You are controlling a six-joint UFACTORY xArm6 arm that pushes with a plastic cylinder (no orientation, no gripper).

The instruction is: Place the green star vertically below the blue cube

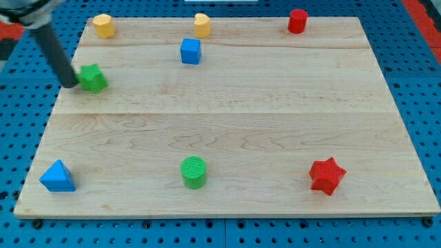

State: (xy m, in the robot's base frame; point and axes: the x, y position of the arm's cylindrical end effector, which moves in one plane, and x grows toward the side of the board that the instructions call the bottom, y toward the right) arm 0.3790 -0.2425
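The green star point(93, 78) lies on the wooden board point(275, 117) near its left edge. The blue cube point(191, 51) sits up and to the right of it, near the view's top. My tip point(72, 84) rests just left of the green star, touching or almost touching its left side. The dark rod slants up to the view's top left corner.
A yellow block point(103, 25) and another yellow block point(202, 25) sit along the top edge, with a red cylinder point(297, 21) at the top right. A blue triangle point(57, 177), a green cylinder point(193, 171) and a red star point(326, 176) line the bottom.
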